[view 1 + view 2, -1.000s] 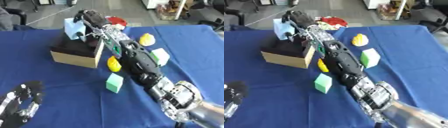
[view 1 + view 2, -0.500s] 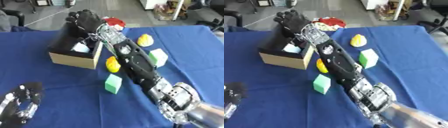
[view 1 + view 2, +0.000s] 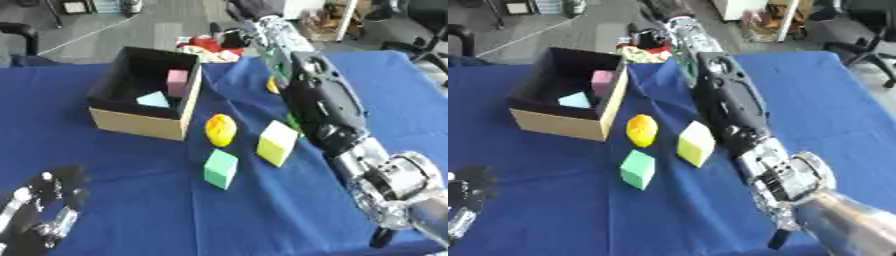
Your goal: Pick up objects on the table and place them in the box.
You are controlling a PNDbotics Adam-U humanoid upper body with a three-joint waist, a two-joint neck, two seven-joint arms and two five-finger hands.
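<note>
Light-blue block has just been dropped: it now lies in the box beside a pink block. Right hand has pulled back past the far table edge; only a dark blur at the frame top, so can't tell how its fingers sit. Left hand idles at lower left, fingers relaxed, empty. Left on the table: two yellow rounded pieces, yellow cube, two green cubes. Task seems partway done.

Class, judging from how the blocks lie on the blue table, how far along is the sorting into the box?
Done: a pink block and a light blue block lie in the box. In hand: nothing visible. Left: the two yellow rounded pieces, the yellow-green cube and the two green cubes on the table.
</note>
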